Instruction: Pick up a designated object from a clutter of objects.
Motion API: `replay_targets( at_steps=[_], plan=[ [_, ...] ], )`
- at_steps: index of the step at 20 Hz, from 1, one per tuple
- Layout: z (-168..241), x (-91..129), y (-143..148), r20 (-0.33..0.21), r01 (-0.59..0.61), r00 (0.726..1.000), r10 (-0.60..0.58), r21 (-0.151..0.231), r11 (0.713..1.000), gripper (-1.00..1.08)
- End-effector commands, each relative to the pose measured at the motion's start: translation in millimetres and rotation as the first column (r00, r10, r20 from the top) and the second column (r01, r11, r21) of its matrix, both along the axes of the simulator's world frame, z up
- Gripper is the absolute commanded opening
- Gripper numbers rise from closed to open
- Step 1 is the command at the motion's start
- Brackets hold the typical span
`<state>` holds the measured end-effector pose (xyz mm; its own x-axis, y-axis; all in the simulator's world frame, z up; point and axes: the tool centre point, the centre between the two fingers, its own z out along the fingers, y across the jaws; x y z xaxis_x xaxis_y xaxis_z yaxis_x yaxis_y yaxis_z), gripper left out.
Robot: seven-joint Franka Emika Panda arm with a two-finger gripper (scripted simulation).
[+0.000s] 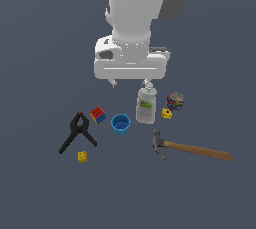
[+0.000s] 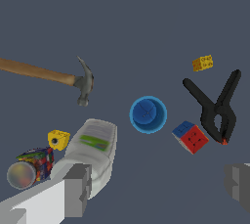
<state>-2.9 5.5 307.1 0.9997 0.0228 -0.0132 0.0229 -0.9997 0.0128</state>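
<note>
Overhead, gripper (image 2: 157, 184) spread wide, empty; can (image 1: 174, 101) beside yellow block (image 1: 167, 114), near bottle (image 1: 146, 105)

Panda arm upright at the top centre of the exterior view, gripper (image 1: 130, 82) pointing down.

The white wrist and hand block fill the upper middle of the exterior view, with two short fingertips (image 1: 114, 82) showing below the hand's flat underside, spread well apart. In the wrist view, one grey finger pad (image 2: 77, 189) sits at the lower left of the frame and the other at the lower right edge; the jaws stand wide, with nothing held between them.
</note>
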Motion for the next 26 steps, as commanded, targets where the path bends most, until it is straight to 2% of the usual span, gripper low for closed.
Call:
replay_targets(
  at_steps=[1, 16, 21, 26],
  plan=[
    [0, 0, 0, 0.0, 0.0, 1.0, 0.0, 0.0, 1.0, 1.0],
    [0, 1, 10, -0.006, 0.019, 1.0, -0.019, 0.012, 1.0, 1.0],
    [-13, -1, 27, -0.005, 0.012, 1.0, -0.012, 0.006, 1.0, 1.0],
    [-38, -6, 57, -0.002, -0.001, 1.0, 0.001, -0.003, 1.0, 1.0]
  ],
)
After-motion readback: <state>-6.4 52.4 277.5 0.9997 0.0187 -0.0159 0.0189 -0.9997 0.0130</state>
